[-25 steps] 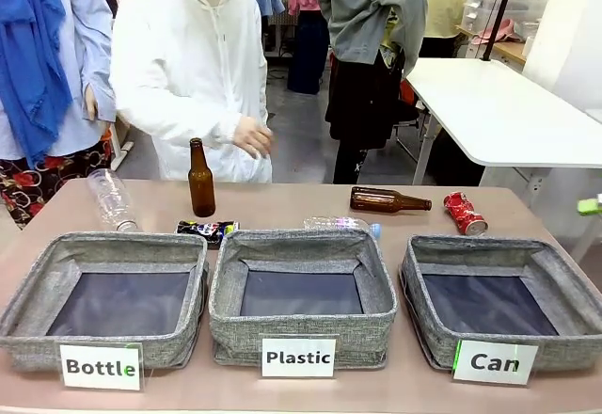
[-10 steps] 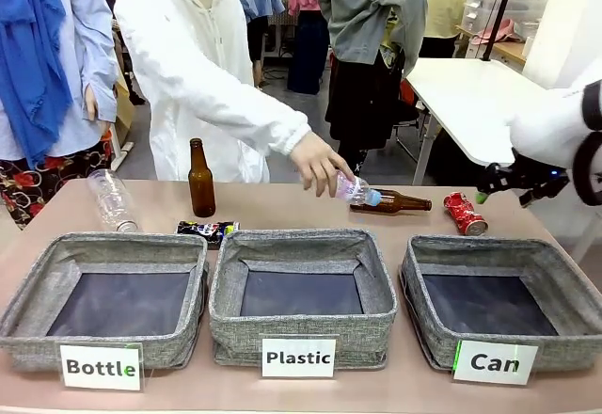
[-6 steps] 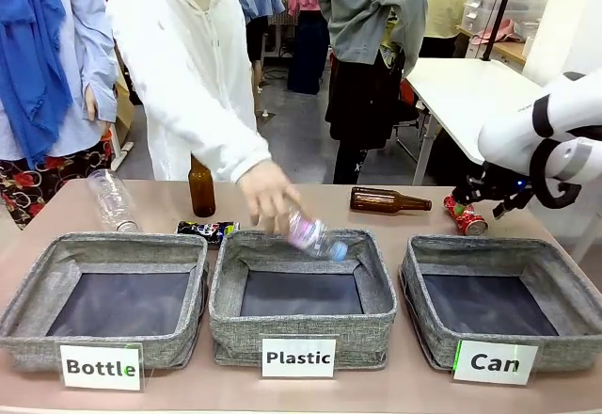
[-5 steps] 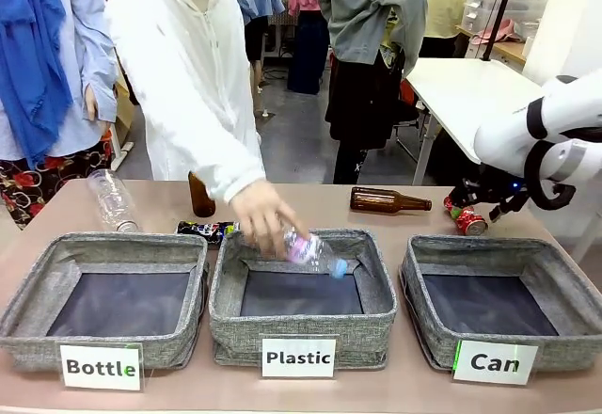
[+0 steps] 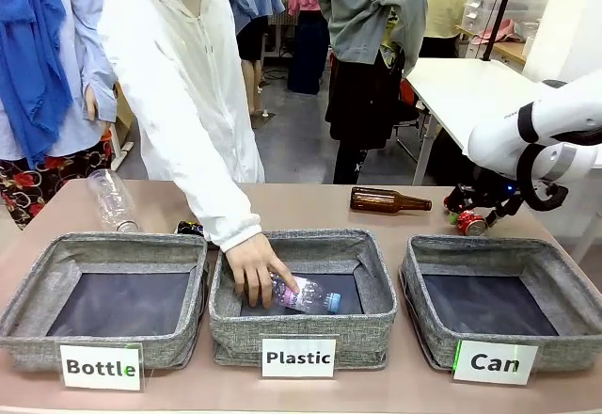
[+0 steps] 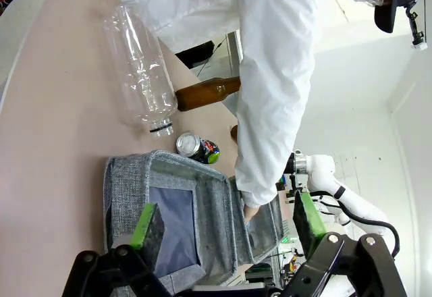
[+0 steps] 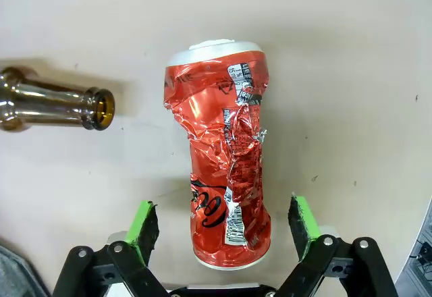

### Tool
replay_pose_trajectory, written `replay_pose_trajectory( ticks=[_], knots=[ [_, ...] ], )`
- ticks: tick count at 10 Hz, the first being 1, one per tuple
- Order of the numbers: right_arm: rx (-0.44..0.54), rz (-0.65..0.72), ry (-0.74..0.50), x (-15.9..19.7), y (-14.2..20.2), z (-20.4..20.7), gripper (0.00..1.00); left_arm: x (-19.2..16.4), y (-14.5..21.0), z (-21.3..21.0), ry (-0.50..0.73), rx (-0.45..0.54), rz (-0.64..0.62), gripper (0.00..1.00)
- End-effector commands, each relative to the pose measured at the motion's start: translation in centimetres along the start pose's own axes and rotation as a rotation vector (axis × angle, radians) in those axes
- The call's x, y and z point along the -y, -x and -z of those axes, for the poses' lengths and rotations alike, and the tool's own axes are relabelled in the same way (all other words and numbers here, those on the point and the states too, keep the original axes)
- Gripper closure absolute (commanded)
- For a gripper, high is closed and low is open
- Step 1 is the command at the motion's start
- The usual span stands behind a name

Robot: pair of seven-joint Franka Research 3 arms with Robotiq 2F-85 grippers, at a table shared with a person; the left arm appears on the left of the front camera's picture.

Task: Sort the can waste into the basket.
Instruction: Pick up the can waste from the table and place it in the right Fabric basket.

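Note:
The crushed red-and-silver can (image 7: 226, 169) lies on the table behind the "Can" basket (image 5: 489, 246). My right gripper (image 7: 223, 221) is open, its green pads (image 7: 143, 223) standing on either side of the can's near end with a gap on both sides. From the front, the right gripper (image 5: 473, 213) hovers low over that red can (image 5: 470, 225). The black printed can (image 6: 198, 148) lies behind the "Bottle" basket, largely hidden by the person's sleeve in the front view. My left gripper (image 6: 226, 223) is open and holds nothing.
The person's hand (image 5: 252, 268) holds a clear plastic bottle (image 5: 306, 294) inside the "Plastic" basket (image 5: 301, 325). A brown glass bottle (image 5: 388, 200) lies left of the red can, its mouth (image 7: 100, 109) close by. Another clear bottle (image 5: 111, 199) lies far left behind the "Bottle" basket (image 5: 28, 287).
My right arm came in from the right and lowered its open gripper around the red can. The person carried the plastic bottle into the "Plastic" basket, and their arm now hides the upright brown bottle.

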State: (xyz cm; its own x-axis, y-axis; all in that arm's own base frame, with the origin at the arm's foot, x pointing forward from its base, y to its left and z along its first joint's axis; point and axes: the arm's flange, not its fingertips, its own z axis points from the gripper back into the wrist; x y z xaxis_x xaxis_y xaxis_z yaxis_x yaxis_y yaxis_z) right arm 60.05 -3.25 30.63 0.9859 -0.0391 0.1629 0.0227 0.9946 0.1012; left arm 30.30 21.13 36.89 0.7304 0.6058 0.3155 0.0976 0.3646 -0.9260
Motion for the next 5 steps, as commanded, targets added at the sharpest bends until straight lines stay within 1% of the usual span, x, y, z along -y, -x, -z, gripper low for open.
replay_pose_trajectory(
  ticks=[1,2,3,4,5],
  knots=[
    [-0.012,0.016,0.052,-0.8,-0.9,0.5,0.60,-0.1,0.0,-0.1,0.016,0.002,0.021,0.00],
    [-0.013,0.018,0.049,-0.8,-0.8,0.8,0.60,-0.1,0.0,-0.1,0.016,0.002,0.021,0.00],
    [-0.017,0.017,0.051,-0.8,-0.9,1.0,1.00,-0.1,0.0,-0.1,0.016,0.002,0.021,0.00],
    [-0.030,0.006,0.053,-0.9,-0.9,1.4,0.64,-0.1,0.0,-0.1,0.016,0.002,0.021,0.00],
    [-0.031,0.003,0.055,-0.9,-0.8,1.5,1.00,-0.1,0.0,-0.1,0.016,0.002,0.021,0.00]
  ],
)
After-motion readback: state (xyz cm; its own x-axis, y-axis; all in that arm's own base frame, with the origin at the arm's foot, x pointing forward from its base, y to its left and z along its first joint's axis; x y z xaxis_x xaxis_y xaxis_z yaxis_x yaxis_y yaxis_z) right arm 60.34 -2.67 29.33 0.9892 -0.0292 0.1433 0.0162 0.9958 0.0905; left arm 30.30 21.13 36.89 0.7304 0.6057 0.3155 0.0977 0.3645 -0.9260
